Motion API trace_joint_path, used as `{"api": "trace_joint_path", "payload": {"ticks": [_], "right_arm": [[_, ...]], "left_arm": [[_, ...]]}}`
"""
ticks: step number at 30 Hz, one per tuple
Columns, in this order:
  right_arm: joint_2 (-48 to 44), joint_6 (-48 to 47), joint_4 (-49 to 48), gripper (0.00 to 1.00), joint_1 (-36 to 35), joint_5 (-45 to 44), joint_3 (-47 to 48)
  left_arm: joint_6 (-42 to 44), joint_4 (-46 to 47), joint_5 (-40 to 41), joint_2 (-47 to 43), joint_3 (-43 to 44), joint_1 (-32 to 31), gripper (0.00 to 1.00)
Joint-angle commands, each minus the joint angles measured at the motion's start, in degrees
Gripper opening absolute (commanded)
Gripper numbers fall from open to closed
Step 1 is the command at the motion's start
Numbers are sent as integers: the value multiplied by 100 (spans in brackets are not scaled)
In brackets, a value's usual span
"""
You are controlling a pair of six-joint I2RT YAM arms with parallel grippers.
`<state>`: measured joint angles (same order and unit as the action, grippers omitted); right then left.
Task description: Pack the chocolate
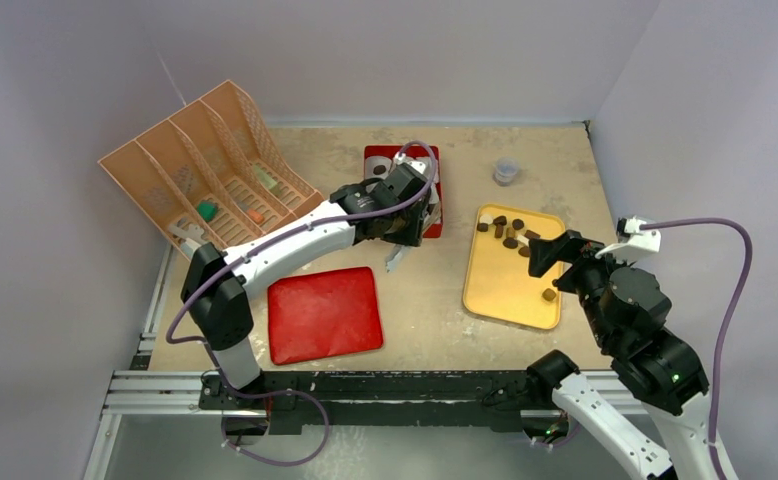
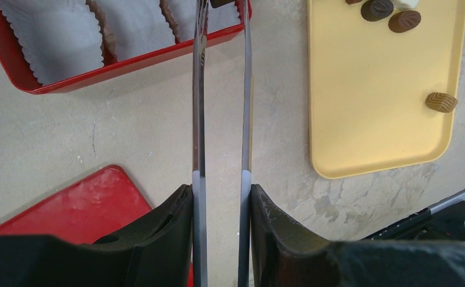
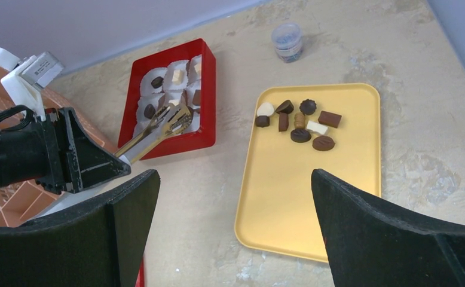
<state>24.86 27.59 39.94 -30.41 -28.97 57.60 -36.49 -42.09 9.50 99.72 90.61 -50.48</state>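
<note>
Several chocolates (image 1: 505, 232), mostly dark brown with a few tan or white, lie at the far end of the yellow tray (image 1: 495, 290); one piece (image 1: 548, 295) lies apart. They also show in the right wrist view (image 3: 299, 122). A few pieces (image 3: 156, 82) sit in white paper cups (image 2: 57, 36) inside the red box (image 3: 209, 78). My left gripper (image 2: 221, 203) is shut on metal tongs (image 2: 200, 107), whose tips reach over the box's near edge (image 3: 176, 119). A dark bit shows between the tips; I cannot tell what it is. My right gripper (image 3: 235, 173) is open and empty above the tray's right side.
A red lid (image 1: 325, 313) lies flat at the front left. A small grey round jar (image 1: 506, 171) stands at the back right. An orange slotted rack (image 1: 205, 170) leans at the back left. Walls close in the table on three sides.
</note>
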Motion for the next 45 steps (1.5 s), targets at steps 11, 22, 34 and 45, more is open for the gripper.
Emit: {"api": "trace_joint_path", "payload": {"ticks": [11, 22, 34, 45], "right_arm": [[-34, 31, -180, 99, 0, -90, -30], [-17, 25, -204, 99, 0, -126, -72], [19, -44, -284, 99, -1, -137, -99], [50, -79, -353, 99, 0, -109, -135]], "left_arm": [[-76, 359, -164, 35, -18, 256, 25], [-40, 381, -246, 286, 3, 260, 28], [13, 368, -248, 346, 77, 293, 34], [63, 341, -273, 302, 189, 293, 36]]}}
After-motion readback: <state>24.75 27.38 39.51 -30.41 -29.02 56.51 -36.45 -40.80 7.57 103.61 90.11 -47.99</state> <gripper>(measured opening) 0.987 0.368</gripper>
